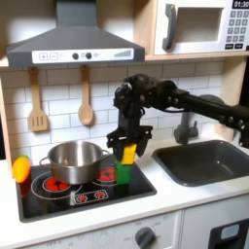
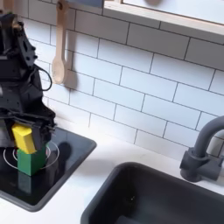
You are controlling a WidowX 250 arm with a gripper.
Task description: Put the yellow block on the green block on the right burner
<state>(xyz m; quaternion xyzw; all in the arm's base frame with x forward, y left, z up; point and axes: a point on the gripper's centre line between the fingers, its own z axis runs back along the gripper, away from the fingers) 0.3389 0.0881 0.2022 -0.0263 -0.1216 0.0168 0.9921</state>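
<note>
The yellow block (image 1: 128, 154) is held between the fingers of my gripper (image 1: 128, 150), which is shut on it. Directly under it stands the green block (image 1: 124, 175) on the right burner (image 1: 109, 178) of the black hob (image 1: 88, 195). In the second exterior view the yellow block (image 2: 23, 137) sits slightly tilted right on top of the green block (image 2: 32, 161), with the gripper (image 2: 24, 133) still around it. The burner's red ring (image 2: 50, 154) shows around the green block. I cannot tell whether the two blocks touch.
A steel pot (image 1: 76, 160) stands on the left burner, close beside the green block. A rounded yellow-orange toy (image 1: 20, 168) lies at the hob's left edge. The sink (image 1: 209, 162) and faucet (image 1: 185, 126) are to the right. Wooden utensils (image 1: 86, 97) hang on the tiled wall.
</note>
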